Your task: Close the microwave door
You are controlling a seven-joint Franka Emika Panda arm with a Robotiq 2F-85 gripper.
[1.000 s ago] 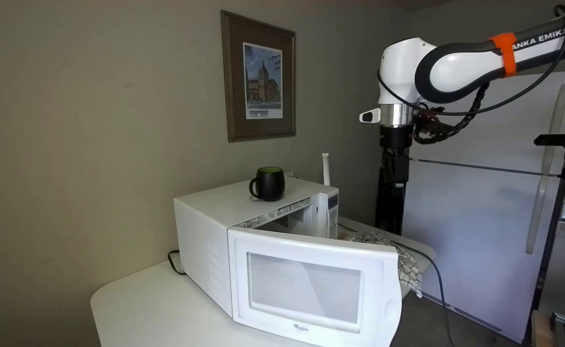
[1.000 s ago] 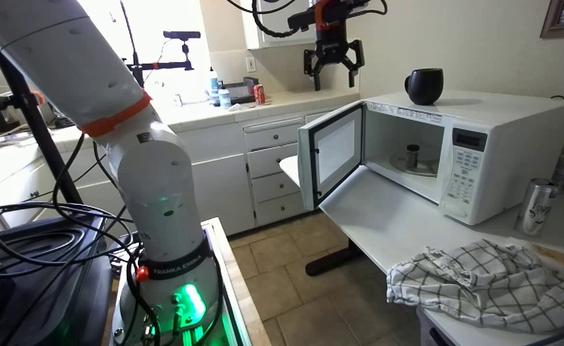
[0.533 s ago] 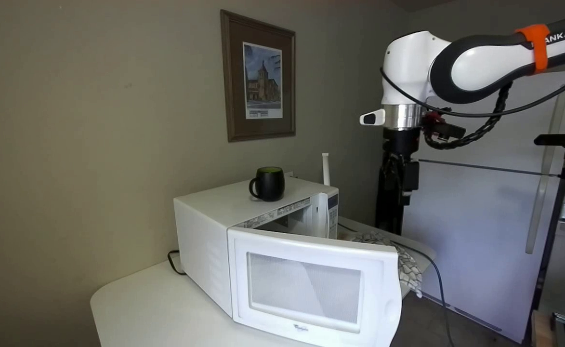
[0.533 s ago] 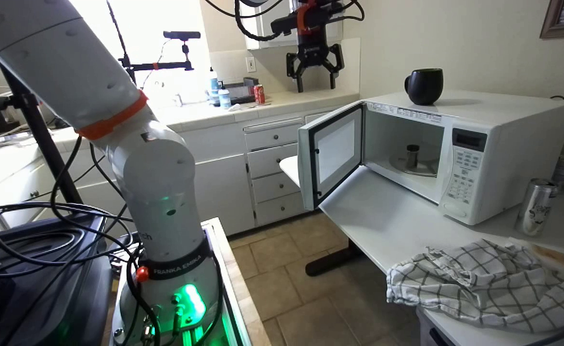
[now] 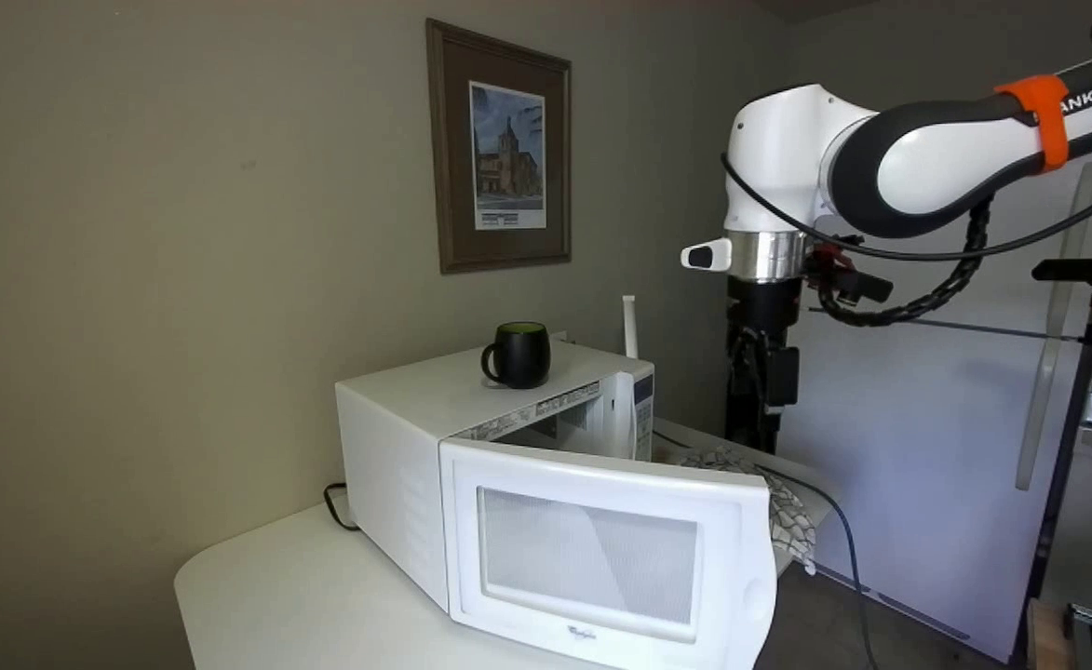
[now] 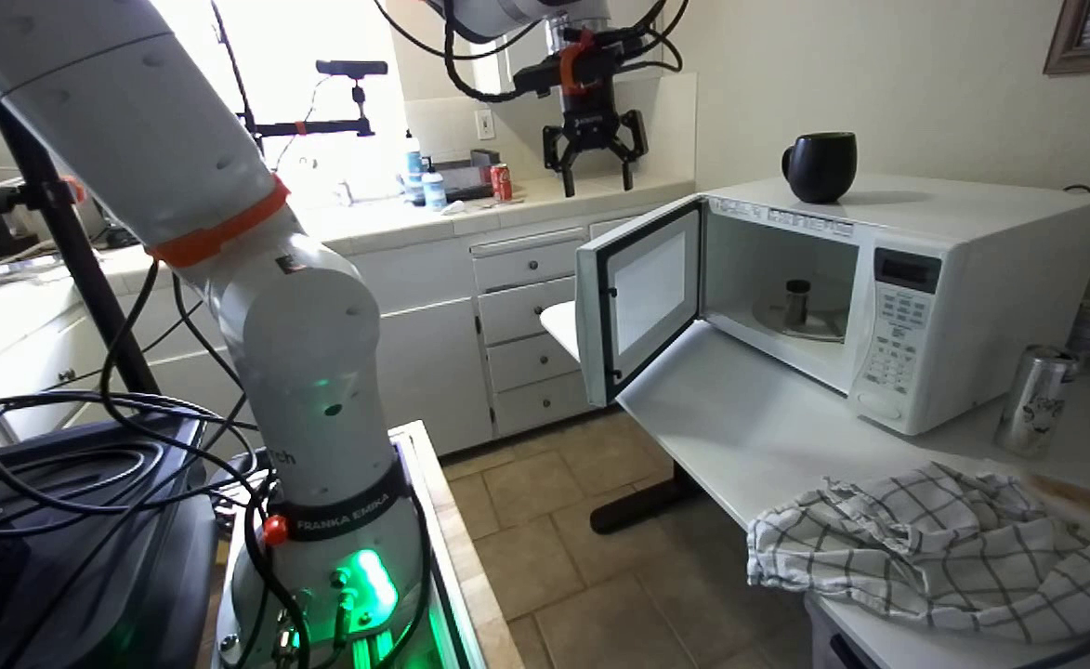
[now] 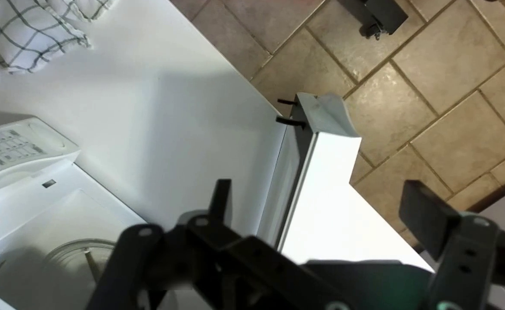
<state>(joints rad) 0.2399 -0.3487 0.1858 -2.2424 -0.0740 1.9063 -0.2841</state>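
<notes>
The microwave door [image 5: 592, 549] stands wide open, hinged on the boxy white microwave [image 5: 392, 484]. It shows its outer side in an exterior view, and its inner side with a dark rim in an exterior view [image 6: 642, 293]. My gripper [image 6: 598, 182] is open and empty, pointing down, above and apart from the door. In the wrist view the door's top edge [image 7: 323, 159] runs below and between the spread fingers [image 7: 319, 189]. The microwave's control panel [image 7: 20, 148] lies at the left there. In an exterior view the fingertips [image 5: 758, 433] blend into a dark shape behind.
A black mug [image 6: 820, 169] stands on the microwave. A small metal jar [image 6: 796, 303] is inside it. A checked cloth [image 6: 944, 553] and a can [image 6: 1037, 400] lie to the panel's side on the white table [image 6: 786, 437]. A refrigerator [image 5: 918, 447] stands behind the arm.
My gripper has moved away from the microwave's side, leftward in an exterior view, and then lower. It stays open. The door and the other things have not moved.
</notes>
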